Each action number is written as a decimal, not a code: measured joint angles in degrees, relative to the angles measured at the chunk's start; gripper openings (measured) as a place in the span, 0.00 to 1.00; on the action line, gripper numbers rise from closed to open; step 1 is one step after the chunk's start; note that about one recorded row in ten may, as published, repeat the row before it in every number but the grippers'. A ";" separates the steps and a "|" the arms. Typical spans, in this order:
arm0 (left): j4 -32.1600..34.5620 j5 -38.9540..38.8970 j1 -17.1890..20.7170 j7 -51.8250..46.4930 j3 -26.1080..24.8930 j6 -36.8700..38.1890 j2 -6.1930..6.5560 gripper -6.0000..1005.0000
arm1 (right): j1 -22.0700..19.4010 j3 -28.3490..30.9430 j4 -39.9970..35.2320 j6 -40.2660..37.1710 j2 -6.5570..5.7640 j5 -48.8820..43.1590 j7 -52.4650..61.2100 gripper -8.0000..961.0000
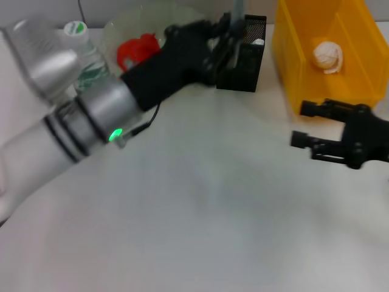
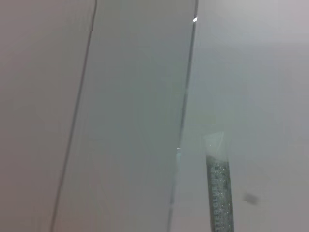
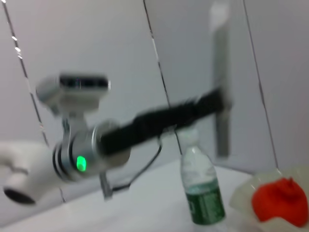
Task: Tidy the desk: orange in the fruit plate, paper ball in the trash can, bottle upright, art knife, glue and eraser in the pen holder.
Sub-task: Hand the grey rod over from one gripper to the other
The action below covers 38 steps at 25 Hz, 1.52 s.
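Holding a long grey stick, prob. the art knife (image 1: pixel 237 13), the left gripper (image 1: pixel 223 44) sits at approx 12 o'clock on the desk in the head view, right over the near-left rim of the black mesh pen holder (image 1: pixel 250 61). Fingers look clamped on the knife, its long axis near vertical, running 12-to-6, upper end out of shot. The right wrist view confirms it: the stick stands upright across the end of the left arm. Its lower tip is visible below the gripper's fingers, so I can tell it's not inside the holder mouth but still above it.

Key relation: holder opening lies just toward 3 o'clock of the gripper and below. My read is the next move is away from the holder toward mid-desk, to hand the knife to the right gripper.

The right gripper (image 1: pixel 302 125) is moving at approx 3 o'clock, fingers apart, empty, just in front of the yellow trash can (image 1: pixel 289 61). Paper ball (image 1: pixel 327 55) is already in the can. Bottle (image 1: pixel 82 48) stands upright at 10 o'clock; the red-orange fruit (image 1: pixel 137 50) sits on the clear plate (image 1: pixel 182 15) at 11.
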 joint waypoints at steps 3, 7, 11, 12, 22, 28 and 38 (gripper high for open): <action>-2.32 4.62 2.80 -2.61 -1.87 6.66 0.43 0.15 | -0.30 4.53 -0.10 -7.28 -1.67 0.06 1.31 0.78; -7.49 10.59 3.08 -6.60 -4.52 13.88 1.07 0.15 | 0.21 8.81 -0.14 -12.39 -2.20 0.08 2.26 0.78; -10.16 13.45 2.44 -8.41 -5.38 17.31 1.65 0.15 | 1.85 11.58 -0.02 -16.28 -2.43 0.97 5.72 0.78; -10.90 14.97 2.20 -9.27 -5.51 18.82 1.93 0.15 | 2.35 11.76 -0.08 -16.70 -2.39 1.39 7.30 0.78; -11.14 23.94 0.21 -12.96 -5.49 21.07 0.99 0.15 | 7.43 7.95 0.44 -14.69 -0.26 0.68 13.22 0.78; -11.22 24.59 -0.10 -12.80 -5.49 20.66 0.34 0.15 | 8.72 1.70 0.56 -10.47 0.85 0.64 13.53 0.77; -11.82 24.71 -0.23 -12.49 -5.56 20.61 0.13 0.15 | 9.30 -0.94 0.53 -9.78 1.53 0.60 13.57 0.64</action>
